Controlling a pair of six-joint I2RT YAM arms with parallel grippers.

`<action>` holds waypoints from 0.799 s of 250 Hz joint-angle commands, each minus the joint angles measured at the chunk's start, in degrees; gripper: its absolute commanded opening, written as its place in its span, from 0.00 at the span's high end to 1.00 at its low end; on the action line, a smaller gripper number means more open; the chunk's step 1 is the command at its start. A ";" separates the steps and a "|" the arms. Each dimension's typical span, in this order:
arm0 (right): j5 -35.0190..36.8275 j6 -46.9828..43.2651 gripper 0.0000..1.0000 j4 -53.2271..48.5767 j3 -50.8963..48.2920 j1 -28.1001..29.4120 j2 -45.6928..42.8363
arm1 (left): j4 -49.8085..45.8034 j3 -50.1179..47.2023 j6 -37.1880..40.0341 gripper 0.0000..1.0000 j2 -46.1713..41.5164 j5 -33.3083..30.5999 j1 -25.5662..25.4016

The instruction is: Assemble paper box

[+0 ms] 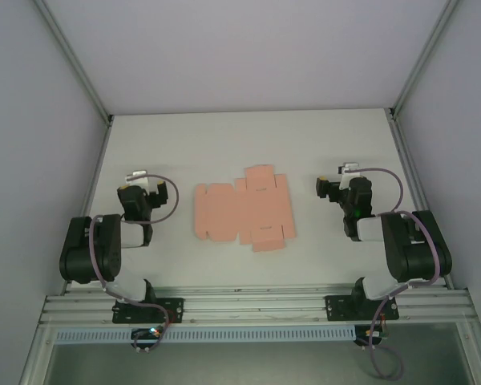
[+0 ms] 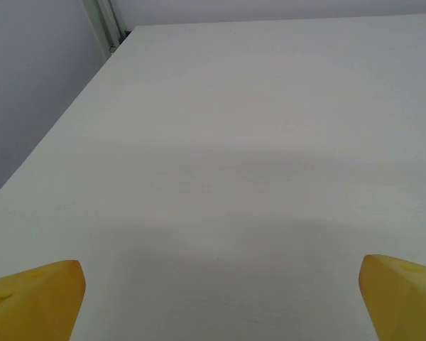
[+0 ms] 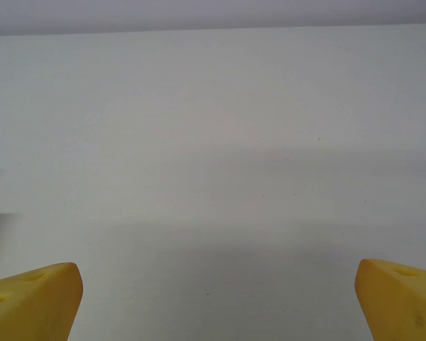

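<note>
The paper box (image 1: 244, 210) lies as a flat salmon-pink die-cut sheet with flaps and creases, in the middle of the white table (image 1: 224, 144). My left gripper (image 1: 141, 183) rests to the sheet's left, well apart from it. My right gripper (image 1: 337, 184) rests to its right, also apart. In the left wrist view the left gripper (image 2: 224, 302) stands open, its yellow fingertips (image 2: 35, 302) wide apart over bare table. The right gripper (image 3: 220, 302) in the right wrist view is likewise open, with yellow fingertips (image 3: 405, 298) at the frame's edges and nothing between them.
Grey walls enclose the table on three sides, with aluminium posts at the back left corner (image 1: 108, 119) and back right corner (image 1: 394, 111). A metal rail (image 1: 248, 309) carrying both arm bases runs along the near edge.
</note>
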 commanded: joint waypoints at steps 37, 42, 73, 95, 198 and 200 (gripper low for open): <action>-0.71 0.13 0.00 1.65 0.75 0.08 -0.16 | 0.82 1.32 1.04 0.00 0.02 1.60 0.24; -0.71 0.11 0.00 1.65 0.77 0.10 -0.09 | 0.83 1.28 1.03 0.00 0.02 1.60 0.23; -0.87 0.33 0.00 1.11 1.12 -0.02 -0.05 | -0.32 1.75 1.37 0.00 -0.06 5.34 0.90; -0.96 0.26 0.01 1.30 0.99 -0.12 -0.03 | -0.41 1.74 1.24 0.00 -0.08 5.57 1.03; -1.13 0.40 0.00 1.56 0.85 -0.18 -0.09 | -0.36 1.70 1.33 0.00 -0.06 5.64 1.11; -1.08 0.42 0.00 1.55 0.85 -0.20 -0.09 | -0.34 1.75 1.33 0.00 -0.11 5.67 1.12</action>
